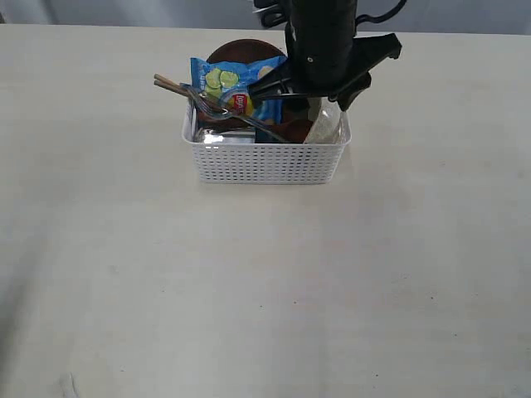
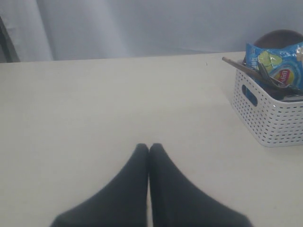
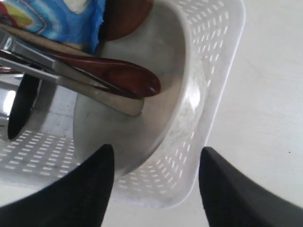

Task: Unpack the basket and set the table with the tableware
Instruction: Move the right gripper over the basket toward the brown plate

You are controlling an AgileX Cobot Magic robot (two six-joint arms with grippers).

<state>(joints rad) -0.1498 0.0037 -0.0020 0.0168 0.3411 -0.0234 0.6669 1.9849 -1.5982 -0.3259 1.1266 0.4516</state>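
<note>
While you look across the table from its left side, you find only bare top there. The left gripper is outside the exterior view. Its own wrist camera shows it high over bare table with the two dark fingers pressed together and nothing between them, well apart from the basket.

You will see the basket near the middle of the table's far edge, upright, with its long lattice side towards the near edge. It is full. At its left end the two chopsticks stick out over the rim, tips pointing left. Low in the near left corner sits the steel cup, lying on its side as far as the right wrist view lets you tell. The blue chip bag stands just right of the chopstick tips, leaning against the dark brown plate, which is propped on edge at the basket's far side. The fork lies slanted across the front of the bag.

Towards the right end, the wooden spoon and a flat silver handle, knife or fork you cannot tell, rest with their ends in the off-white bowl. That bowl is tilted against the basket's right wall.

Over this right end hangs the right gripper, jaws half open and gripping nothing. The bowl's rim and the basket's corner show between its fingers. You cannot tell whether either finger touches them.
</note>
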